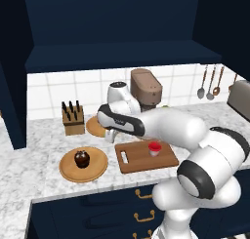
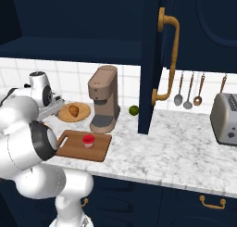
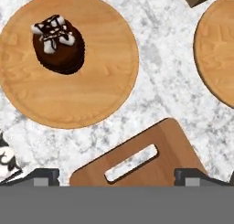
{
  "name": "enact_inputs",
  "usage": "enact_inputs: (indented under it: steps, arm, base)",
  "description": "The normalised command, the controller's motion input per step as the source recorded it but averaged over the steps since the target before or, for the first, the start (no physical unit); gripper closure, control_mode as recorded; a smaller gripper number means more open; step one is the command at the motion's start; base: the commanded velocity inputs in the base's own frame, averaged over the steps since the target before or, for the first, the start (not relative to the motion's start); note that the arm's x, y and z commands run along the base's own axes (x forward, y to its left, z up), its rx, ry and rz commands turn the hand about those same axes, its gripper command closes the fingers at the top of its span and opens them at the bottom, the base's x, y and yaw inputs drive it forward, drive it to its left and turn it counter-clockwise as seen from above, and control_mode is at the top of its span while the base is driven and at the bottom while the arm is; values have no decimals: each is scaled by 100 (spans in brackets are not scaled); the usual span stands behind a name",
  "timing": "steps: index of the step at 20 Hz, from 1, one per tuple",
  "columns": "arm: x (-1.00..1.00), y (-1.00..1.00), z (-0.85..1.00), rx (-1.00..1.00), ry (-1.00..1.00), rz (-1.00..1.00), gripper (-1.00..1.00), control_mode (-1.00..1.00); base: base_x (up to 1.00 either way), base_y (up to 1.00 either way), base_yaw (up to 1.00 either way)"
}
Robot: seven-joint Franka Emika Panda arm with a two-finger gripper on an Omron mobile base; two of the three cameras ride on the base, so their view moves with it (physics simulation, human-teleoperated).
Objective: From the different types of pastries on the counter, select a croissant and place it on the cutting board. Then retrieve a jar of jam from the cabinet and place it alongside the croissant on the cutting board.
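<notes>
The jar of jam [image 1: 154, 148], red-lidded, stands on the wooden cutting board [image 1: 141, 160]; both show again from the right, jar [image 2: 88, 141] on board [image 2: 74, 149]. The golden croissant [image 2: 73, 110] lies on a round wooden plate [image 2: 83, 115] behind the board, beside the coffee machine. The dark cupcake [image 1: 82, 159] sits on another round plate [image 1: 95, 172]. My gripper [image 1: 111, 134] hovers open over the counter [image 1: 49, 140] just off the board's slot-handle end. In the hand view the fingertips [image 3: 43, 176] stand wide apart, with the board's handle end [image 3: 173, 145] and the cupcake [image 3: 58, 45] below.
A knife block [image 1: 73, 118] and coffee machine [image 1: 145, 89] stand at the back. The navy cabinet door [image 2: 155, 59] hangs open over the counter near a green lime [image 2: 134, 110]. A toaster [image 2: 225, 117] sits far right under hanging utensils [image 2: 187, 89].
</notes>
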Motion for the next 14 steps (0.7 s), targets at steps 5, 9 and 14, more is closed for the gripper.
enact_inputs:
  steps: [5, 9, 14]
  arm:
    - [47, 8, 0, 5, 0, -27, -100, -100]
    - [56, 15, 0, 0, 0, -19, -100, -100]
    - [69, 2, 0, 0, 4, -12, -100, -100]
  base:
    - [0, 0, 0]
    - [0, 0, 0]
    - [0, 0, 0]
